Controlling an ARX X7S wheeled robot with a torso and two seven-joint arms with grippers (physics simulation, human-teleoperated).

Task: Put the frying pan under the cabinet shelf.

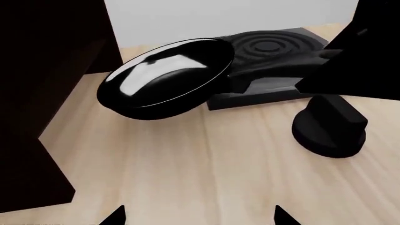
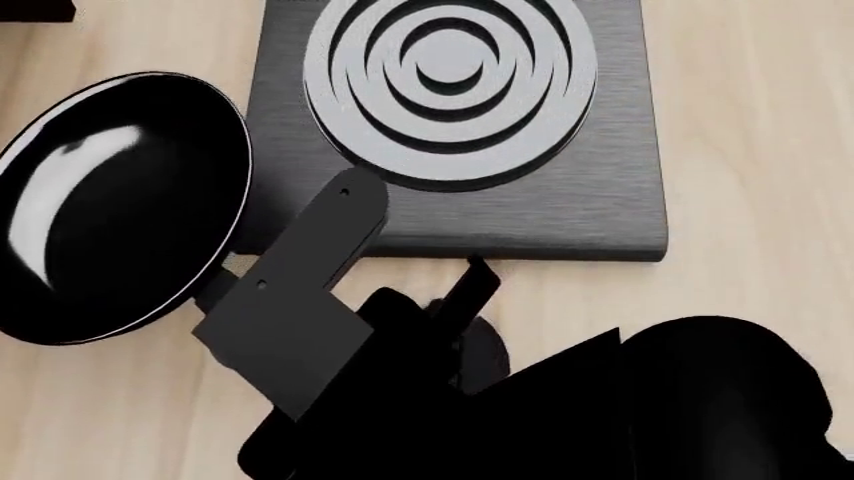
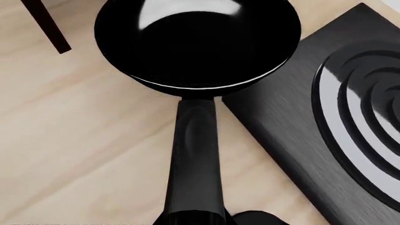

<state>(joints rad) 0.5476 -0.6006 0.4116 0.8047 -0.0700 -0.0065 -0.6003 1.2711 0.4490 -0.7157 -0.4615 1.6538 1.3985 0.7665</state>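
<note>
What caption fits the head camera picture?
Right pincer holds the frying pan beside the hob plate.

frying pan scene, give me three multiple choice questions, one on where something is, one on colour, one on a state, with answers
1. Where is the frying pan relative to the hob plate in the head view?
A. centred on its rings
B. to its left, over the wooden table
C. to its right

2. What colour is the inside of the pan?
A. glossy black
B. white
C. red

3. How is the pan held?
A. lying flat and free on the table
B. upside down on the hob
C. tilted, its handle running back to the right gripper

Answers:
1 B, the head view shows the pan beside the hob's left edge.
2 A, all views show a shiny black bowl with a thin light rim.
3 C, the left wrist view shows the pan raised and slanted, and the right wrist view looks straight along the handle.
</note>
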